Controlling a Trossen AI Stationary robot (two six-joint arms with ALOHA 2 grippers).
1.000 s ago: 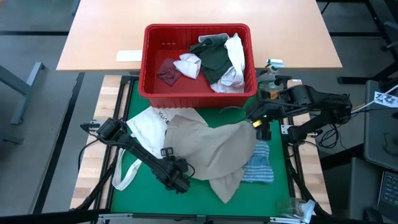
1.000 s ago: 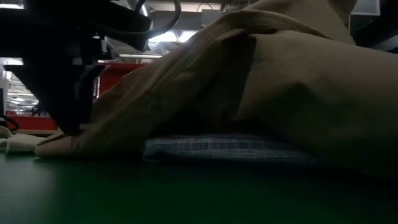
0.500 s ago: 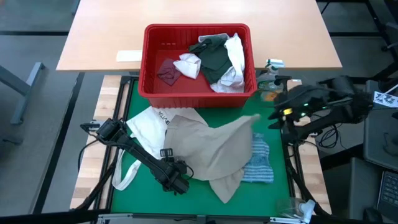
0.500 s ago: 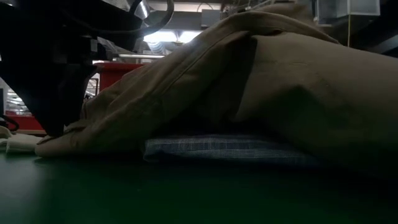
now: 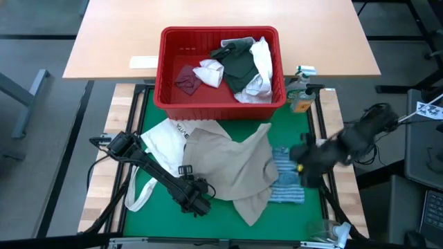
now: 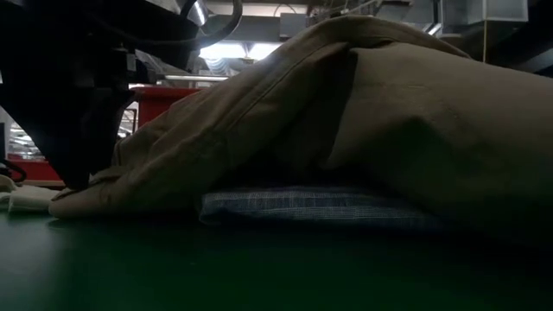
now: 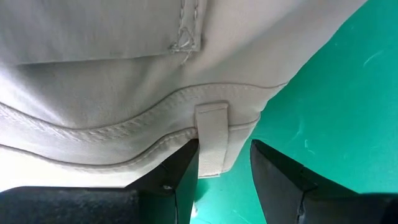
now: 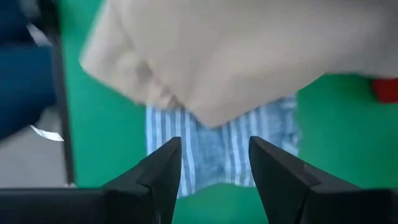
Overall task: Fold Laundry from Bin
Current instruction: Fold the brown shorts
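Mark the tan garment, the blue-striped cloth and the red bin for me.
tan garment (image 5: 232, 169), high view, middle of the fabric.
blue-striped cloth (image 5: 287, 183), high view, its exposed part.
red bin (image 5: 163, 69), high view, its left wall.

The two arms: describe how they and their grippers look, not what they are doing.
Both arms are dark, almost black, built of jointed segments, with thin black cables trailing alongside. The left gripper ends in two matte black wedge-shaped fingers with angular, faceted faces. The right gripper has the same pair of black tapered fingers. No markings show on either.

arms: two, dark, jointed | left gripper (image 5: 196, 201): black, angular fingers (image 7: 283, 180) | cables: black, looped along links
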